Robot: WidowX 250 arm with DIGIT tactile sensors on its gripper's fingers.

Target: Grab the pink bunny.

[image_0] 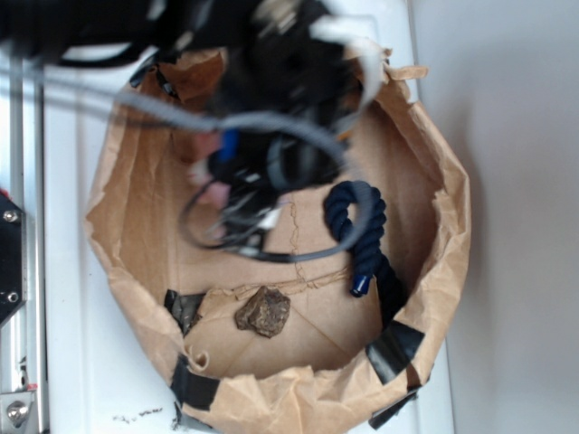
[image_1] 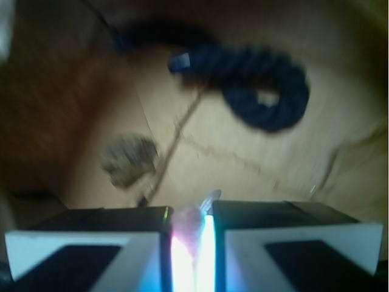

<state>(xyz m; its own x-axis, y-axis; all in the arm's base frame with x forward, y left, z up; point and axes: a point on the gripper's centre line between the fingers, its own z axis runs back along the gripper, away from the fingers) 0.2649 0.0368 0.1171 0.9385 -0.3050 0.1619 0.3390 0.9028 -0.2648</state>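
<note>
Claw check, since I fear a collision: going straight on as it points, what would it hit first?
Past the pink bunny it pinches, probably the paper floor between brown lump and navy rope; depth unclear.

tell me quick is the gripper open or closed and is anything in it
Gripper: closed nearly all the way, pinching a thin sliver of pale pink plush, apparently the small pink plush bunny; most of the toy is hidden.
</note>
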